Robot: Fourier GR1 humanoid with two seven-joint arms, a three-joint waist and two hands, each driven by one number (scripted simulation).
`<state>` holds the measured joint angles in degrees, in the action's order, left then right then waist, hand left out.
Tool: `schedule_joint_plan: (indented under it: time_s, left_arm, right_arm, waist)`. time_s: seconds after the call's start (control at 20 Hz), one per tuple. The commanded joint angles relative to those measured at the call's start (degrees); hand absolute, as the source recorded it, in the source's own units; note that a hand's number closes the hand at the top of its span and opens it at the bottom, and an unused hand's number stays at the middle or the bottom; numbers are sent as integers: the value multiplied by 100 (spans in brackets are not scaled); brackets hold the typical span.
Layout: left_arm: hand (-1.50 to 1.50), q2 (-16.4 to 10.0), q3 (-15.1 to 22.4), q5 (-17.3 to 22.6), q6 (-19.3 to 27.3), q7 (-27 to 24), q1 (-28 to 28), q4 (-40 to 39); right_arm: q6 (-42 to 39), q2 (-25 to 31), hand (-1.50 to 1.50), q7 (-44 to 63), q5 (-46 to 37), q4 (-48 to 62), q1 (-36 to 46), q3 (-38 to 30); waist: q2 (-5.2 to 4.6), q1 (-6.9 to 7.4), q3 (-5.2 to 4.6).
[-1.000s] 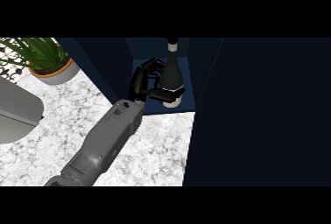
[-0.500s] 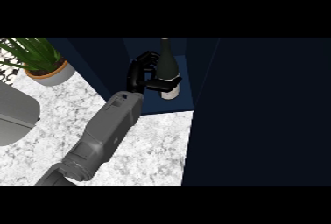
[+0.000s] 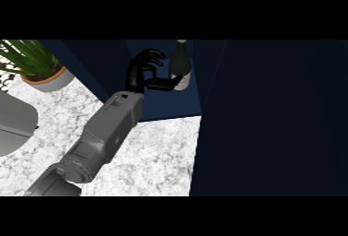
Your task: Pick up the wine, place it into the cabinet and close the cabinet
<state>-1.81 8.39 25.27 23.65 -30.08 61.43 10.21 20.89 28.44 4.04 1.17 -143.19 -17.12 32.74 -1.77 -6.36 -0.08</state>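
Standing upright in cabinet (image 3: 170, 108), wine (image 3: 180, 64) just right of L hand (image 3: 139, 73).

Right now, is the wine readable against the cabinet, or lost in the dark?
Head view: the dim dark-blue cabinet nearly swallows the dark wine bottle; only its pale label stands out. The black robot hand blends in too; the marble counter is evenly lit, without glare.

Wine bottle (image 3: 180, 62): dark glass, pale label low on the body, stood upright inside the cabinet (image 3: 168, 105) near its right wall. The cabinet is navy and is seen open, its door (image 3: 272, 120) swung out at the right.
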Motion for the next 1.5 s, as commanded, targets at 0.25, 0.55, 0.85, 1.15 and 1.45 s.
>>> schedule_joint_plan:
  time_s: [0.25,0.55,0.85,1.15,1.45]
  left_arm:
    - [-150,-305,73,-262,396,-7,509,-481]
    - [-150,-296,71,-318,690,-139,500,-655]
    - [-150,-302,-150,-114,-163,-290,705,-368]
    - [150,-17,-448,147,-676,-676,660,-135]
    - [-150,-108,-597,258,-1508,-677,756,-61]
  right_arm:
    - [-149,-9,-150,73,307,-632,-248,146]
    - [-215,52,-150,88,372,-809,-331,38]
    - [-295,16,-150,28,422,-683,-275,41]
    - [-287,79,-150,94,372,-858,-455,-51]
    - [-295,154,-150,186,299,-935,-530,-64]
  waist:
    - [-33,-76,0]
    - [-46,-119,-4]
    - [-52,-59,-10]
    - [29,72,-7]
    - [57,178,-4]
